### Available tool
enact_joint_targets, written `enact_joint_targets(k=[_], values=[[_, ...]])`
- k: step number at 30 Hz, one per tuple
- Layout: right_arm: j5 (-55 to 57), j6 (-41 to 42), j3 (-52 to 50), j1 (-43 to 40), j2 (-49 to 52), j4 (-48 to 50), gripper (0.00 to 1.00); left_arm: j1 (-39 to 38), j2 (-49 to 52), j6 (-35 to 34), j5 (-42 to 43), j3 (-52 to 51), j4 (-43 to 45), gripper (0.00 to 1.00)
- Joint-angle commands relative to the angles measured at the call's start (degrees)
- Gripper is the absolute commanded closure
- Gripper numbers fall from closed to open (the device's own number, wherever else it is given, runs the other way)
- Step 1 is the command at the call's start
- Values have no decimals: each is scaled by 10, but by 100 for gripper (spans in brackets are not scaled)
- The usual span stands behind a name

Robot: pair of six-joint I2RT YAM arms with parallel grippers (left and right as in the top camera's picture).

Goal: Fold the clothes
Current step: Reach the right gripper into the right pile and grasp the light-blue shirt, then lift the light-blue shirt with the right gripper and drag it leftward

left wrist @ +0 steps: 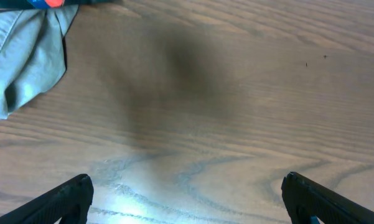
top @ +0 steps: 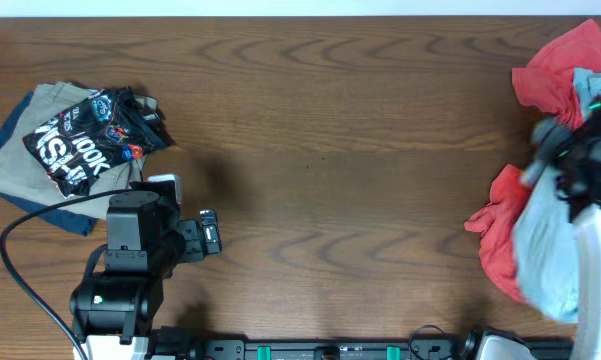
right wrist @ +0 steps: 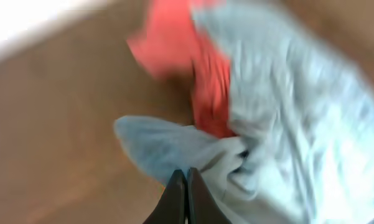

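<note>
Spanning the frame, a brown wood surface (top: 330, 120). Bunched at the right edge, coral-red shirt (top: 565, 65), overlapped at lower right by light blue T-shirt (top: 545, 250) — a fold pinched in the clenched right tool (right wrist: 185, 186). Heaped at upper left, khaki garment (top: 20, 150) under black tee (top: 95, 135). Released wide at lower left — left tool (left wrist: 187, 190).

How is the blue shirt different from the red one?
The light blue T-shirt lies on top; the coral-red shirt pokes out underneath. The right gripper pinches the light blue T-shirt; no gripper holds the coral-red shirt. Both are crumpled, unfolded, at the right end of the table.
</note>
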Motion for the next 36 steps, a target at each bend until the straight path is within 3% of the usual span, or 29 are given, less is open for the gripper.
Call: enact_joint_targets(k=[1, 5, 8, 13, 15, 19, 22, 28, 32, 36], values=[[-28, -23, 48, -4, -24, -21, 99, 2, 0, -1, 2, 12, -1, 2], [-46, -24, 57, -4, -36, -13, 99, 2, 0, -1, 2, 12, -1, 2], [-137, -54, 61, -4, -40, 29, 99, 2, 0, -1, 2, 12, -1, 2], [-501, -96, 76, -3, -56, 207, 99, 2, 0, -1, 2, 12, -1, 2], [-644, -59, 80, -2, -58, 325, 99, 2, 0, -1, 2, 12, -1, 2], [-769, 67, 80, 14, -56, 487, 99, 2, 1, -1, 1, 12, -1, 2], [-833, 93, 80, 41, -50, 473, 99, 2, 3, -1, 2, 12, -1, 2], [-879, 52, 80, 113, -21, 317, 99, 2, 12, -1, 2, 12, -1, 2], [-818, -7, 80, 146, 14, 221, 99, 2, 18, -1, 2, 12, -1, 2], [-733, -38, 80, 170, 58, 188, 99, 2, 25, -1, 2, 12, -1, 2]])
